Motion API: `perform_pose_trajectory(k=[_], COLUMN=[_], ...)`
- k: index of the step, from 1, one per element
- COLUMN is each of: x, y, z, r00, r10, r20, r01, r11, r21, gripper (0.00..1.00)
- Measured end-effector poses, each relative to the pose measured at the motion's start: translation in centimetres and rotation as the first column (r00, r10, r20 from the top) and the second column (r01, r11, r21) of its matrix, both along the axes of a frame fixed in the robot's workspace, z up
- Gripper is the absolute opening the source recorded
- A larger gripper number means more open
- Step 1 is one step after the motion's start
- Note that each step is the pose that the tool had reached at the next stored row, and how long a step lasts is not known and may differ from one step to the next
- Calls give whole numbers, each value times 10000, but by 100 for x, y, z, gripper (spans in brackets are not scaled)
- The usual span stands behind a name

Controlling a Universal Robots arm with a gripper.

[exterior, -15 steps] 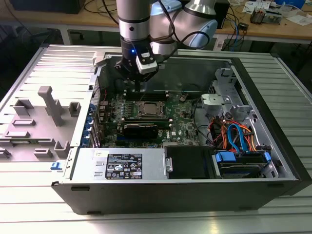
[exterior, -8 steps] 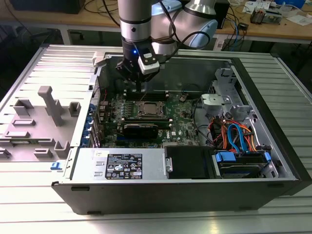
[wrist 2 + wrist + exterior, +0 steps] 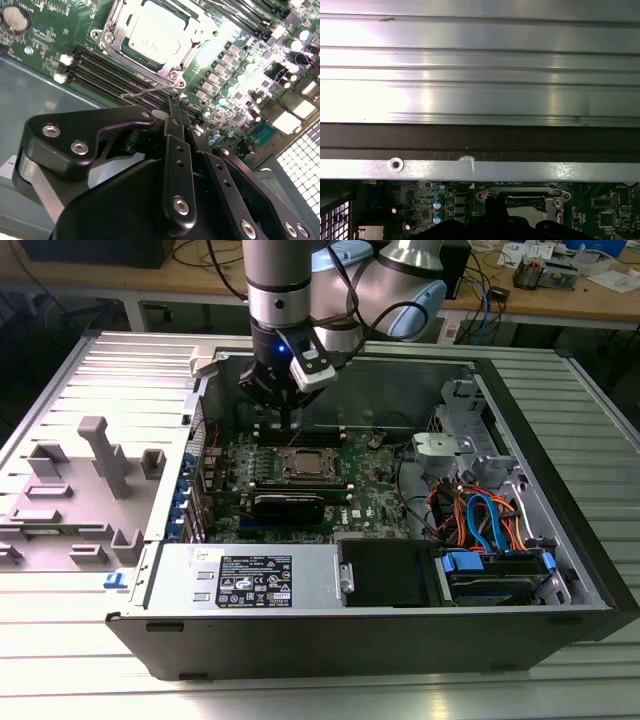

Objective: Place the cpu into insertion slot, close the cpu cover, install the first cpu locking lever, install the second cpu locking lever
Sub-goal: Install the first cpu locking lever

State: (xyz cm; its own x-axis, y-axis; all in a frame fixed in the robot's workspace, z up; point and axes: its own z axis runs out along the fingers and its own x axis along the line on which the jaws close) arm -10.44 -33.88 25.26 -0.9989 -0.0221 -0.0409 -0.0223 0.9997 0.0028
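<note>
Cpu (image 3: pixel 155 37) sits flat in the insertion slot (image 3: pixel 106 36), silver top up, roughly mid-board inside the open PC case (image 3: pixel 560 540) on the worktop (image 3: pixel 60 660). Cpu cover (image 3: pixel 142 61) looks folded down over it, the frame lying round the chip's edges.

Tool (image 3: pixel 173 104) hangs low on the far side of the slot in the exterior view. Its fingers are brought together w/ nothing visible between them. In the second wrist view the tips are just beside a thin wire locking lever (image 3: pixel 142 91) that juts out over the black memory slots (image 3: pixel 107 67). Can't tell if tip and wire actually touch. Lever seems not yet hooked down (my read, not certain).

Risks from here:
- Wire is thin and springy, and the tips are narrow. A push a bit off-centre could let the lever slip off and snap back up.
- A slip downward would put the tips into the memory slots or small parts on the board nearby, so scrape or knock damage.
- If the lever is swung w/o catching its hook, the cover stays unclamped and may lift.
- Pressing on the cover rather than the wire would load the chip unevenly. Seating underneath is hidden, so no check is possible.
</note>
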Motion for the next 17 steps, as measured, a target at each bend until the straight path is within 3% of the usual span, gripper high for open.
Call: perform_pose_trajectory(k=[5, 17], x=[10, 166], y=[4, 15], z=[-17, -29], r00=[9975, 9990], r10=[703, 443], r20=[0, -2], r01=[-703, -443], r11=[9975, 9990], r21=[-1, -2], gripper=[11, 11])
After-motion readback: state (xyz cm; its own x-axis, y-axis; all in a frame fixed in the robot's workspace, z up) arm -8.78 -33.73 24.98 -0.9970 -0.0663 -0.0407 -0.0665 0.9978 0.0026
